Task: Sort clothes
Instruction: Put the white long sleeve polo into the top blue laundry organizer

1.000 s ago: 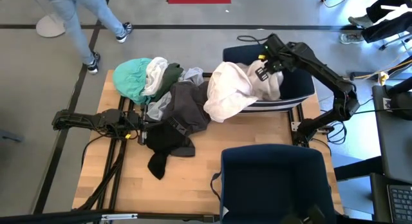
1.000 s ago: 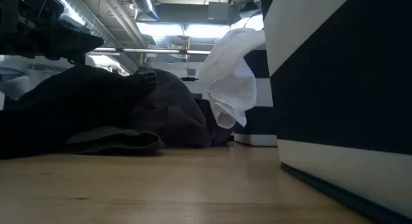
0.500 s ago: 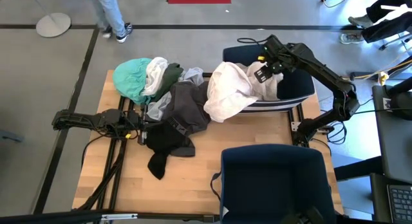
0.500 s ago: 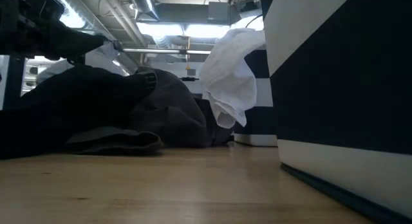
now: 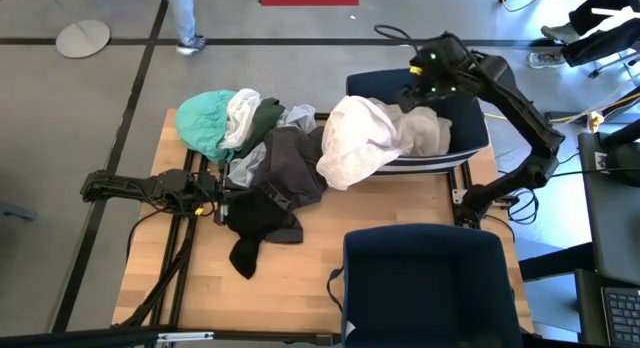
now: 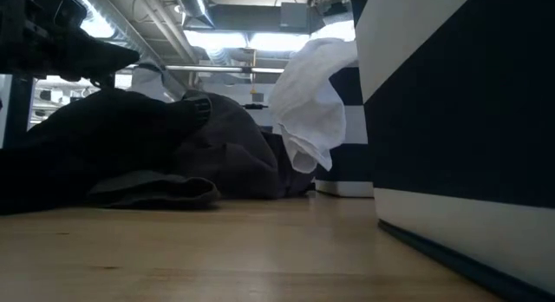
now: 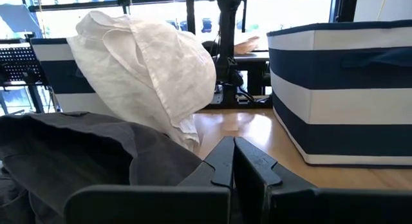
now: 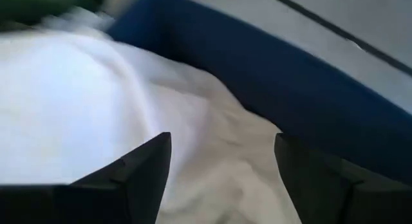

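Observation:
A white garment (image 5: 355,143) hangs over the left rim of the far navy bin (image 5: 468,128). Its lower part hangs down outside the bin (image 6: 312,102). A cream garment (image 5: 425,133) lies inside that bin. My right gripper (image 5: 420,80) is open and empty above the bin's far part, over the cream garment (image 8: 232,156). A pile lies on the table's left: teal (image 5: 205,123), dark green (image 5: 265,118), dark grey (image 5: 290,163) and black (image 5: 260,218) garments. My left gripper (image 5: 218,196) is held shut (image 7: 233,161) at the left, above the pile's edge.
A second navy and white bin (image 5: 430,278) stands at the table's near right and fills the right of the low view (image 6: 460,120). Bare wood (image 5: 300,288) shows at the near middle. A person's legs (image 5: 185,18) are on the floor beyond the far edge.
My right gripper has gone up and toward the table's far edge, away from the cream garment, which stays in the far bin. The person beyond the far edge has walked on toward the right.

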